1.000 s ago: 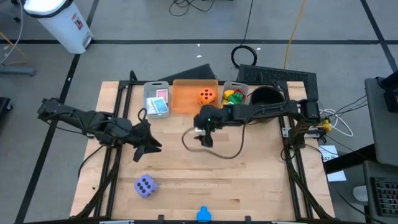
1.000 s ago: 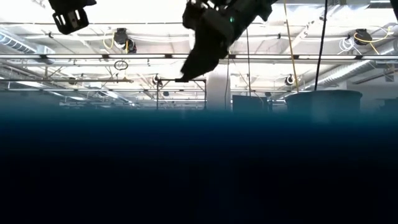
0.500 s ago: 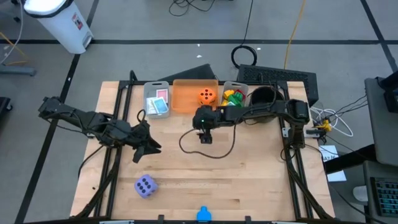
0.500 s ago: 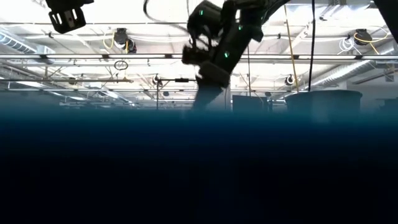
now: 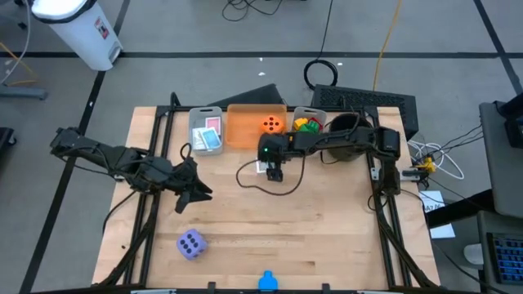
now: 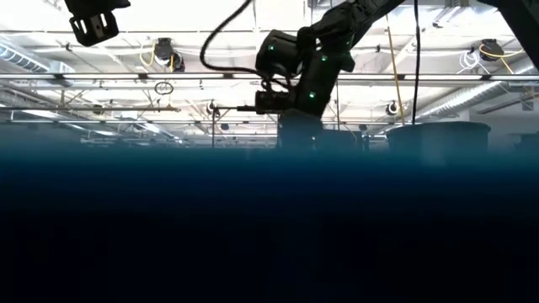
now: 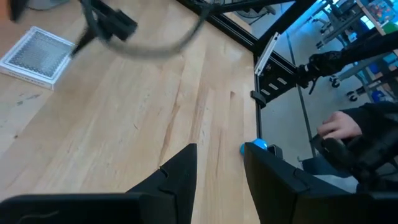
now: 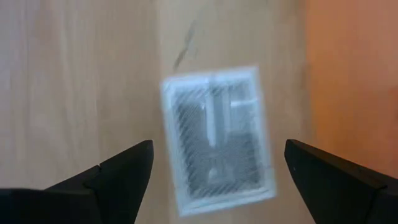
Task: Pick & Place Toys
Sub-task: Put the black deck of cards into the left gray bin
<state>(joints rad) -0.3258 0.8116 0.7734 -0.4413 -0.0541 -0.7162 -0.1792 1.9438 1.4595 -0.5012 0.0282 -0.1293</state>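
The right gripper [image 8: 214,165] hangs wide open and empty over a picture card [image 8: 216,139] at the table's 12 o'clock. The card looks thin, light, flat — best pinched across opposite edges. The left gripper [image 7: 217,165], at 9 o'clock, is part open, holding nothing.

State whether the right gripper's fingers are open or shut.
Open: the right gripper has fingers spread wide above the white patterned square card, not touching it.

A purple die [image 5: 190,243] sits on bare wood; an orange die [image 5: 272,125] sits in the orange bin [image 5: 245,131]; a face-down card [image 8: 217,140] lies flat.

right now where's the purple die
High view: the purple die sits alone on the wooden table's near-left area, below the left gripper.
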